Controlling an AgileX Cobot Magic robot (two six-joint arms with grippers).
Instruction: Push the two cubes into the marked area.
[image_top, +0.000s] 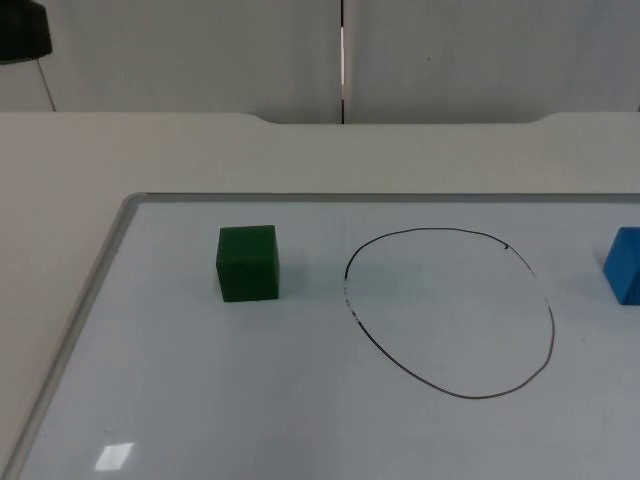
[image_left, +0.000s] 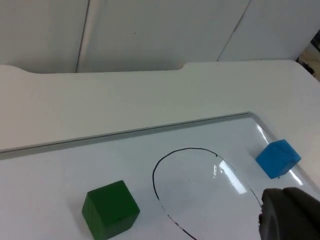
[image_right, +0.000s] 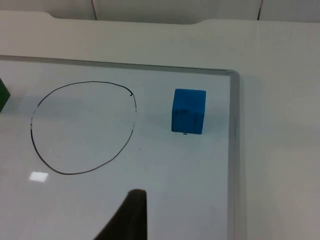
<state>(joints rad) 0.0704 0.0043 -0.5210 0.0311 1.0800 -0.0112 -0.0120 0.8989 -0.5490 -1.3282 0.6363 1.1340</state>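
Green cube (image_top: 248, 263) left of drawn ring (image_top: 450, 312) (outside), blue cube (image_top: 626, 264) right, claw states perhaps unreadable.

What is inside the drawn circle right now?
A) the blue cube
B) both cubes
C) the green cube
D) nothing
D: the circle holds only bare board; the green cube sits outside on one side and the blue cube outside on the other.

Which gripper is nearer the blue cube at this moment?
Right, judging by the wrist views: the blue cube lies just ahead of the right gripper, while for the left gripper it sits beyond the drawn ring.
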